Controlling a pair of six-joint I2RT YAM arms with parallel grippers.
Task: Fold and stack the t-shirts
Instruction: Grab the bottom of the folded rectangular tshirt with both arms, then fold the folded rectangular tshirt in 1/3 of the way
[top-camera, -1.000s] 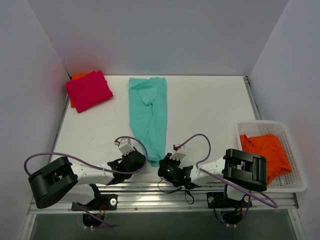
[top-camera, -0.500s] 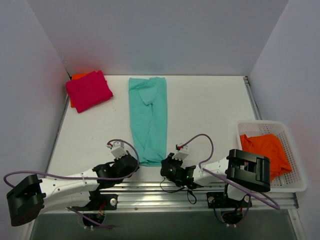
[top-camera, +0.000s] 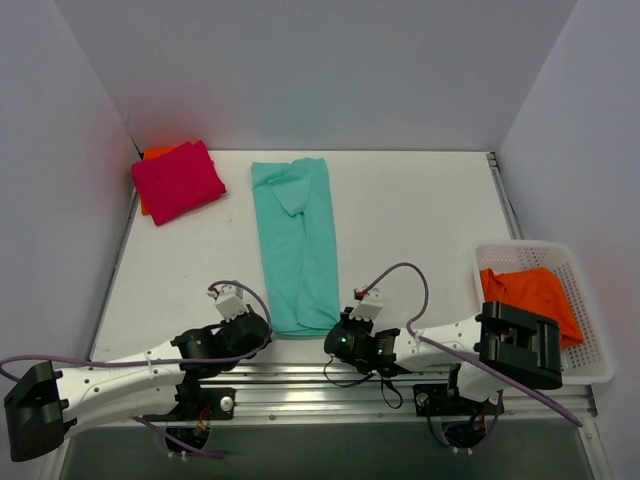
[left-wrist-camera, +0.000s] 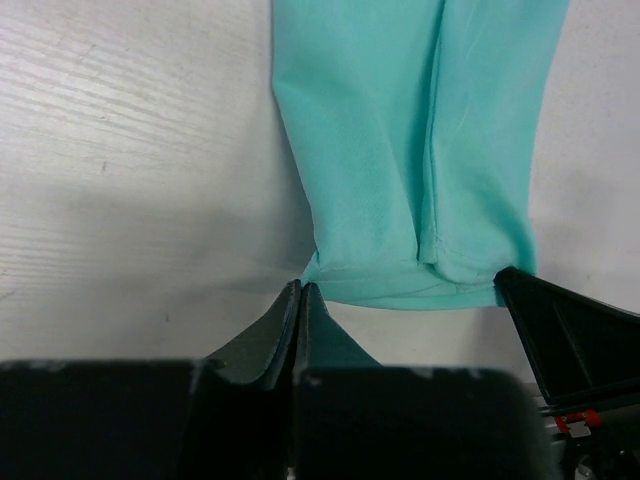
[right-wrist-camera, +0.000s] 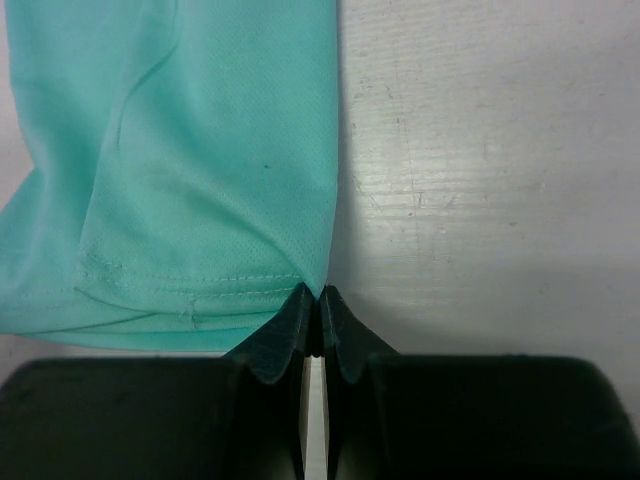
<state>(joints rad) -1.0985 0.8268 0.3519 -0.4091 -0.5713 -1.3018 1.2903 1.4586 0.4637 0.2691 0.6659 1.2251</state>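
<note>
- A soft teal t-shirt (top-camera: 298, 245) lies on the white table (top-camera: 420, 220) as a long narrow strip. It runs from the far edge towards the arms, with its sides already folded in.
- The left gripper (left-wrist-camera: 299, 295) has its jaws closed together on the near-left corner of the hem.
- The right gripper (right-wrist-camera: 320, 300) has its jaws pinched tight on the near-right corner.
- At the far-left corner a folded magenta-pink t-shirt (top-camera: 178, 180) sits on a folded bright orange t-shirt (top-camera: 152, 155), so two look finished and stacked.
- A crumpled orange t-shirt (top-camera: 530, 295) waits in the white plastic basket (top-camera: 520, 246) at the right edge, not yet folded.
- By my judgement the task is about halfway. The teal strip needs its crosswise folds and a place on the stack, and then the basket shirt needs the full treatment.
- The held hem lies close to the near table edge, just beside the arm bases, so there is little room on that side.
- Bare table lies to both sides of the strip, with more of it to the right before the basket. The far end of the strip is near the back wall.
</note>
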